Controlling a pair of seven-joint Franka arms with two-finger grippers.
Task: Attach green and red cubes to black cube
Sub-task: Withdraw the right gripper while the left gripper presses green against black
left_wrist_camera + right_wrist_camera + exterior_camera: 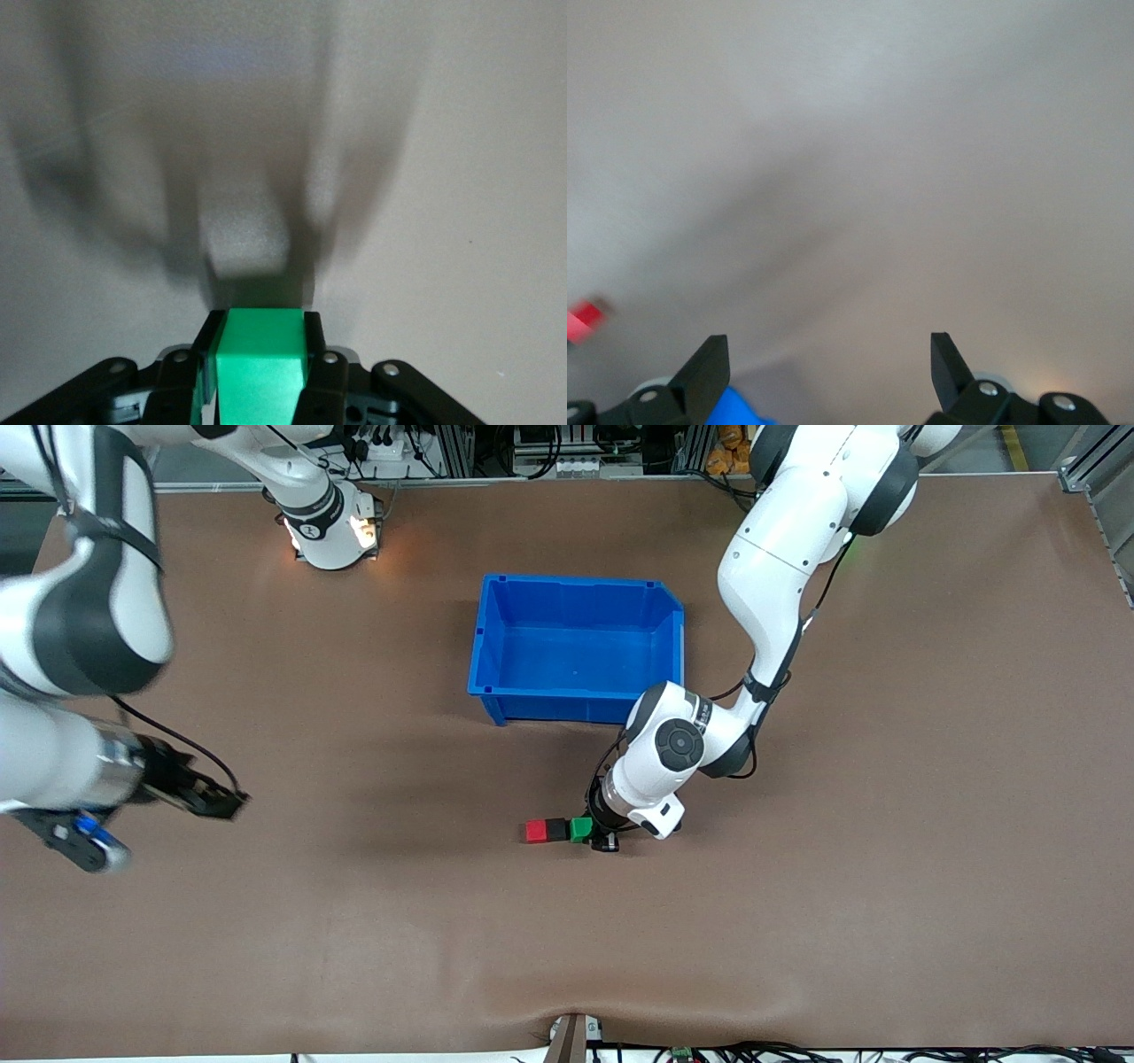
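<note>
The red cube (536, 831), the black cube (556, 829) and the green cube (580, 829) stand in a touching row on the table, nearer to the front camera than the blue bin, with the black one in the middle. My left gripper (594, 835) is low at the green end of the row. In the left wrist view it (260, 354) is shut on the green cube (260, 367), which hides the black cube. My right gripper (221, 802) moves open and empty over the right arm's end of the table. Its wrist view (828, 354) shows the red cube (586, 320) at the edge.
An empty blue bin (496, 646) stands in the middle of the table, nearer to the robots' bases than the cube row. The left arm's wrist (678, 740) hangs just in front of the bin's corner. The table's front edge (567, 1036) is smooth.
</note>
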